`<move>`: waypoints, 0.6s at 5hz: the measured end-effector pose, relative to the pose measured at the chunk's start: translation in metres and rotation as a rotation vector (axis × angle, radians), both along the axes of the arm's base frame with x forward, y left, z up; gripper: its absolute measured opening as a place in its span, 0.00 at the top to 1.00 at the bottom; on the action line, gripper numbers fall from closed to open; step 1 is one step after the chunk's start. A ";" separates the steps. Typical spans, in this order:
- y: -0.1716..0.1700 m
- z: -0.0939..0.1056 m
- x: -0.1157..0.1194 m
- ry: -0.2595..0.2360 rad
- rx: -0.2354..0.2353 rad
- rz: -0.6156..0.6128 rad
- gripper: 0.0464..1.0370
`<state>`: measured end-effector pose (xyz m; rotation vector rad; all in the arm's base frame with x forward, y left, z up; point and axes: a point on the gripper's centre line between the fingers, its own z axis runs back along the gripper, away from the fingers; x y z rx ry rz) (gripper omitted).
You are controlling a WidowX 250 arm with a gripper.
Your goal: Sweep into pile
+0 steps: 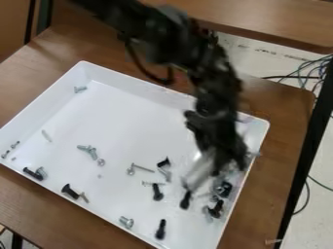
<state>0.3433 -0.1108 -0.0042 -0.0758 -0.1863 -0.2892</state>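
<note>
The wooden table (39,204) carries the white tray (42,99), which takes most of its top. The black arm (169,39) comes over the tray's far edge, and its gripper (224,153) is low beside the right edge. If it is wide or narrow, I cannot tell. A pale piece (198,172) slants down from it toward the hardware; I would judge it is my sweeping tool, but its grip I cannot confirm.

The hardware I must gather lies in the tray. The thickest group (214,209) is along the right edge, so I take this for the pile, with the sweep perhaps half done. One black bolt (69,191) rests near the near edge, silver screws (88,150) lie left of the middle, and the smallest screws are close to the near left corner.

If I push too strongly to the right, the gripper may hit the wall and shift the tray, or pieces may climb over it. If the pale piece is tilted, small screws can slip under and remain behind. Long bolts may roll and scatter the pile.

At the right edge I have little room. The wider floor toward the far edge is better for turning back.
</note>
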 end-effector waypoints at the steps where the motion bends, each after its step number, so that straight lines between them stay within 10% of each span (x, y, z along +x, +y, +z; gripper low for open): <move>1: 0.052 0.009 0.003 0.000 0.032 0.139 0.69; 3: 0.139 0.022 -0.004 0.066 0.139 0.253 0.69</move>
